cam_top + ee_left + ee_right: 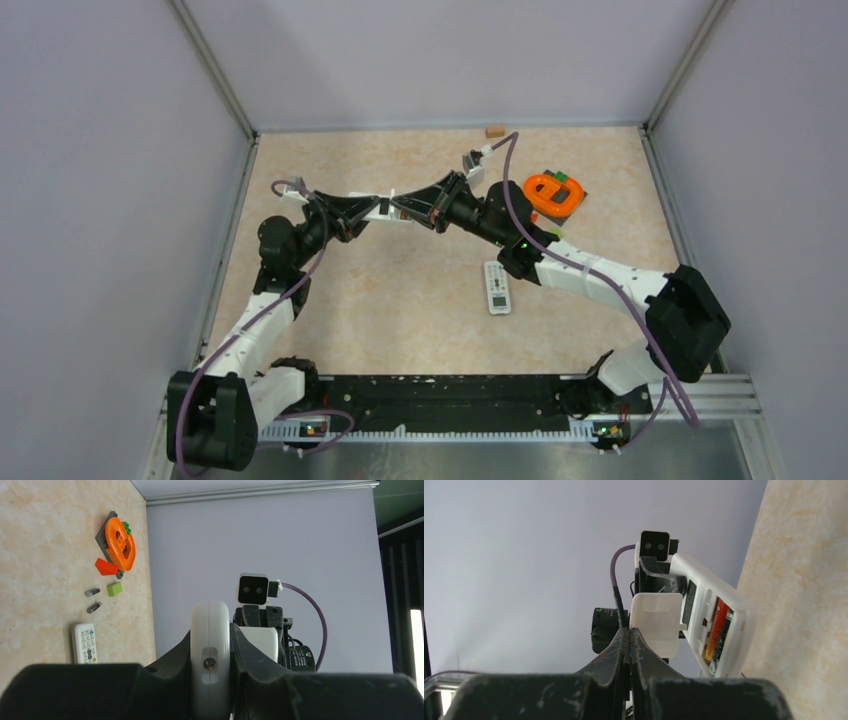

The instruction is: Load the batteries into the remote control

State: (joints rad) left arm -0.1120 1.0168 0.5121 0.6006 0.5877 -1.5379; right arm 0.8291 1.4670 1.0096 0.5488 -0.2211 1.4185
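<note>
Pinching a white plastic remote control [210,625] by its edges, the left claw [210,647] holds it raised, left of and beyond a second white button-faced remote [497,287] that lies flat on the beige desk [400,310]. The held remote's open back shows two seated batteries [718,630], one orange and one dark. The right claw [630,634], pressed together, nips a thin white plastic cover [656,622] just beside that opening. Two loose slim dark batteries [92,592] lie near the flat remote's far end, between it and a small green block [115,588].
</note>
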